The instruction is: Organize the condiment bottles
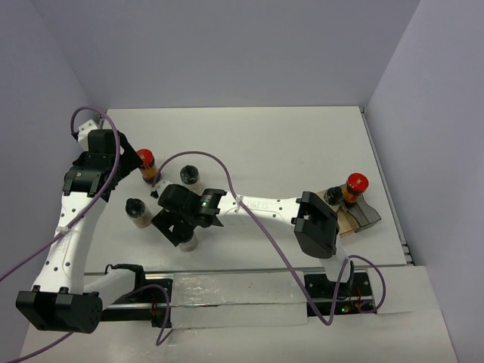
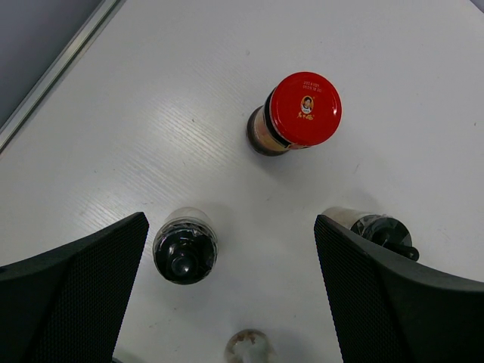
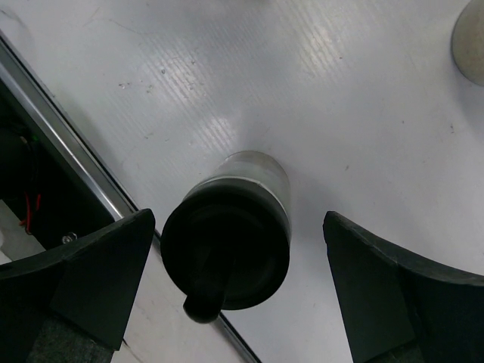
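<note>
Black-capped jar (image 3: 227, 246) stands on the table (image 3: 302, 91) between the spread fingers of the right gripper (image 3: 238, 219), untouched; from above, that gripper hides most of it. The left gripper (image 2: 231, 219), likewise spread and empty, hovers by a red-capped jar (image 2: 302, 110); a third jar (image 2: 248, 348) is cut off below.

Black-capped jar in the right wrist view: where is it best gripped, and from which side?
Grip the black-capped jar by its round body just under the cap, coming straight down: it stands upright, centred inside the open right claw, both sides free.
</note>
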Controlling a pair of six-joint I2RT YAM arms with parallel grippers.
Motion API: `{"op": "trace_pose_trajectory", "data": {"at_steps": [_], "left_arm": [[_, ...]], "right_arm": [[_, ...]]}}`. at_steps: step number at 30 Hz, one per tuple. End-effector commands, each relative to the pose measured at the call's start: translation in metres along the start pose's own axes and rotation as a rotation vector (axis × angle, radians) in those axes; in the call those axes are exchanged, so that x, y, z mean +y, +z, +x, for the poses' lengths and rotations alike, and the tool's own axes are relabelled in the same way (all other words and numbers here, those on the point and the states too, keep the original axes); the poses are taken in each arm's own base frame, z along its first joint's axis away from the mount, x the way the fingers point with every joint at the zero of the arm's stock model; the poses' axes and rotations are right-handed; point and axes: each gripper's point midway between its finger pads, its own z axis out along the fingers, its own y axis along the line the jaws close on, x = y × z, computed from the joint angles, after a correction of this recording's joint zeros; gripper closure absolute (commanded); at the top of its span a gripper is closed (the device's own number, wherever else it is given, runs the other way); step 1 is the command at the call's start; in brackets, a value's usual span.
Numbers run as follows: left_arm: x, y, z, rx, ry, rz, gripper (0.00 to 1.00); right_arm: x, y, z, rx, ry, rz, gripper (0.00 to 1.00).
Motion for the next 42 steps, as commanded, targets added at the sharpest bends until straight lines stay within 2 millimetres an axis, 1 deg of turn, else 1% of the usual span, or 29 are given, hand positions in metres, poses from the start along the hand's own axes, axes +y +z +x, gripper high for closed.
{"op": "trace_pose_trajectory", "data": {"at_steps": [1, 7, 11, 15, 16, 17, 19, 21, 23, 25, 27, 28, 31, 32, 33, 34, 36, 37, 38, 39, 41, 42], "left_arm": [[0.001, -0.004, -0.007, -0.028, -0.003, 0.018, 0.0], [0.001, -0.003, -0.006, -0.029, 0.004, 0.016, 0.0], [0.0, -0.002, -0.006, -0.028, 0.003, 0.021, 0.0], [0.001, -0.002, -0.005, -0.028, 0.003, 0.015, 0.0], [0.001, -0.002, -0.005, -0.03, 0.001, 0.019, 0.0], [0.001, -0.002, -0.005, -0.031, 0.0, 0.02, 0.0], [0.001, -0.002, -0.004, -0.029, 0.001, 0.021, 0.0], [0.002, -0.001, -0.003, -0.028, 0.001, 0.016, 0.0], [0.002, 0.0, -0.001, -0.026, -0.001, 0.017, 0.0], [0.0, 0.002, 0.001, -0.022, -0.002, 0.023, 0.0], [-0.001, 0.004, 0.003, -0.013, -0.001, 0.026, 0.0], [-0.001, 0.004, 0.003, -0.012, -0.001, 0.027, 0.0], [-0.002, 0.004, 0.0, -0.018, -0.003, 0.026, 0.01], [-0.002, 0.005, 0.0, -0.018, -0.002, 0.027, 0.01], [-0.003, 0.005, 0.0, -0.021, -0.004, 0.031, 0.01], [-0.004, 0.005, 0.0, -0.02, -0.006, 0.035, 0.01], [-0.006, 0.005, 0.0, -0.017, -0.009, 0.042, 0.0], [-0.006, 0.005, 0.0, -0.016, -0.01, 0.044, 0.0], [-0.006, 0.005, 0.0, -0.015, -0.009, 0.044, 0.0], [-0.006, 0.005, 0.0, -0.018, -0.014, 0.043, 0.01], [-0.008, 0.005, -0.001, -0.018, -0.016, 0.052, 0.01], [-0.009, 0.005, -0.001, -0.019, -0.018, 0.056, 0.0]], "right_arm": [[0.005, 0.002, -0.009, -0.011, -0.006, 0.004, 0.0], [0.001, 0.009, -0.001, 0.011, -0.009, 0.023, 0.0], [-0.001, 0.009, 0.001, 0.013, -0.01, 0.031, 0.07], [-0.003, 0.006, 0.002, 0.009, -0.01, 0.04, 0.2], [-0.004, 0.005, 0.002, 0.008, -0.01, 0.04, 0.26], [-0.003, 0.003, 0.001, 0.002, -0.009, 0.037, 0.29], [-0.004, 0.001, 0.002, -0.001, -0.009, 0.04, 0.42], [-0.007, -0.004, 0.001, 0.001, -0.009, 0.055, 0.48], [-0.011, -0.014, -0.004, -0.016, -0.008, 0.075, 0.56], [-0.017, -0.025, -0.009, -0.035, -0.005, 0.098, 0.59], [-0.026, -0.04, -0.017, -0.066, 0.005, 0.126, 0.6], [-0.027, -0.04, -0.014, -0.058, 0.004, 0.13, 0.6], [-0.058, -0.069, -0.023, -0.104, 0.048, 0.184, 0.61], [-0.064, -0.081, -0.028, -0.128, 0.062, 0.188, 0.61], [-0.071, -0.089, -0.029, -0.14, 0.075, 0.196, 0.61], [-0.085, -0.096, -0.028, -0.146, 0.095, 0.218, 0.62], [-0.11, -0.111, -0.023, -0.156, 0.132, 0.262, 0.63], [-0.118, -0.121, -0.021, -0.161, 0.142, 0.279, 0.63], [-0.125, -0.131, -0.023, -0.176, 0.157, 0.289, 0.63], [-0.143, -0.141, -0.013, -0.169, 0.18, 0.329, 0.63], [-0.164, -0.157, -0.001, -0.169, 0.215, 0.373, 0.63], [-0.18, -0.174, 0.004, -0.186, 0.247, 0.402, 0.63]]}}
